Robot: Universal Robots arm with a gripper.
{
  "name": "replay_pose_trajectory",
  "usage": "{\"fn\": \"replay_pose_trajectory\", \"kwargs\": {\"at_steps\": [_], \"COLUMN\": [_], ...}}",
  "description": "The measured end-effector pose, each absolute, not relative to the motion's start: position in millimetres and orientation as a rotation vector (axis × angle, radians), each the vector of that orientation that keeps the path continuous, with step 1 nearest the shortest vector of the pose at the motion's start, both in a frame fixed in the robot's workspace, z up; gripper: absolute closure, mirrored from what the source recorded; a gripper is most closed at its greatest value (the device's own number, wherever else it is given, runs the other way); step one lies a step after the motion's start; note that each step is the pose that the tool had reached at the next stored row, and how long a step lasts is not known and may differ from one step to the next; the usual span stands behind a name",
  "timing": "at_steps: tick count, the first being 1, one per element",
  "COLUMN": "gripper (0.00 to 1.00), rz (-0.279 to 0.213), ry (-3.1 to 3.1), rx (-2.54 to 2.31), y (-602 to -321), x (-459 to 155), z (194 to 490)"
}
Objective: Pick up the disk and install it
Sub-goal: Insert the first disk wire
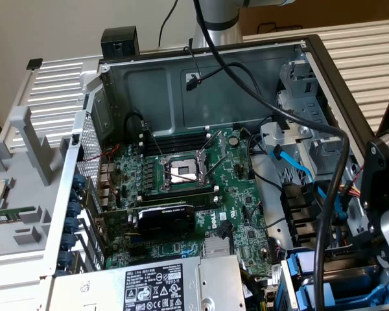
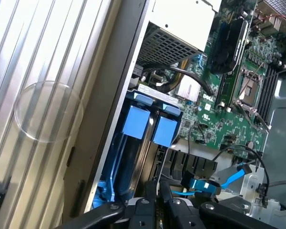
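The open computer case (image 1: 201,84) is a box of dull grey sheet steel. Its back wall is stamped with shallow panels and its rim is a straight folded edge. Pale ribbed panels (image 1: 58,91) flank it. A green motherboard (image 1: 240,214), crowded with small parts, covers the floor around a square metal CPU socket (image 1: 181,172). Just beside it lies the smooth silver power-supply box (image 1: 201,285) with its black-and-white label.

At the exterior view's right, the drive bay (image 2: 109,162) is a narrow slot along the case's side wall, lined with glossy bright blue plastic rails. The disk (image 2: 145,160) stands on edge inside it, showing a thin grey metal rim between two flat blue tabs, with little room on either side.

The gripper (image 2: 157,207), of matte black angular links, sits at the bay's mouth with its fingers (image 2: 149,205) empty, short of the disk's rim. A thick black cable (image 1: 324,220) loops across the bay opening. A flat blue data cable (image 2: 229,179) lies near the fingers but apart from them.
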State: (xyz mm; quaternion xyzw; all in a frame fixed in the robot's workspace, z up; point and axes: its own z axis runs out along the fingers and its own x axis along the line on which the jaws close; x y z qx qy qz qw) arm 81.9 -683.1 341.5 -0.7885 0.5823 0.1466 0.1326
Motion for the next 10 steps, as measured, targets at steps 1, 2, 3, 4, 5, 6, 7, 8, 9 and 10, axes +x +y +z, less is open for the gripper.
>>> {"fn": "replay_pose_trajectory", "kwargs": {"at_steps": [1,2,3,4,5,6,7,8,9,10], "gripper": [0.84,0.84,0.84,0.84,0.84,0.84,0.84,0.84,0.84,0.84], "rz": [0.423,0.421,0.418,0.415,0.412,0.408,0.405,0.401,0.398,0.395], "ry": [1.692,1.694,1.697,1.7,1.703,1.707,1.71,1.713,1.717,1.719], "rx": [-2.289,-2.29,-2.292,-2.294,-2.296,-2.299,-2.301,-2.304,-2.307,-2.309], "y": [-683.1,-683.1,-683.1,-683.1,-683.1,-683.1,-683.1,-683.1,-683.1,-683.0], "x": [81.7,81.5,81.4,81.2,80.9,80.7,80.4,80.2,79.9,79.6], "z": [342.4,343.2,343.6,343.9,344.1,344.1,344.1,344.2,344.3,344.4]}}
